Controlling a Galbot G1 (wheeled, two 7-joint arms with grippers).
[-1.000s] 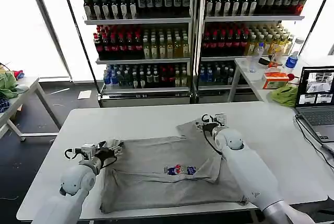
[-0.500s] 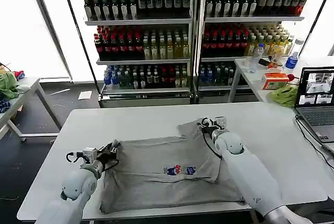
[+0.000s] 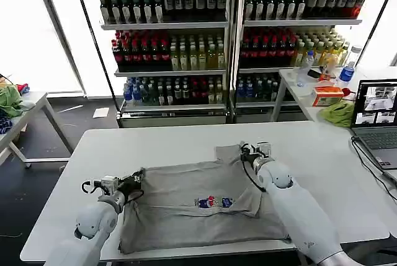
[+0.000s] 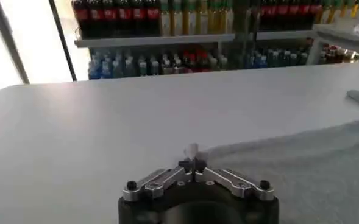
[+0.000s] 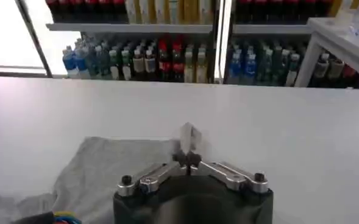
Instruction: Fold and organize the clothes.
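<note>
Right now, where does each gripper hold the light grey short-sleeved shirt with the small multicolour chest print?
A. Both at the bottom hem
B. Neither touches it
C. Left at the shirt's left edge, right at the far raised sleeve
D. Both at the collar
C: the left gripper is pinched shut on the left edge of the light grey shirt, and the right gripper is shut on the far sleeve.

Shirt (image 3: 186, 201): light grey, plain.
Chest print (image 3: 214, 202): small, blue, red and white.
Table (image 3: 155, 142): white.
Cloth (image 3: 340, 113), far right: bright green.
Grippers: black and silver.
</note>
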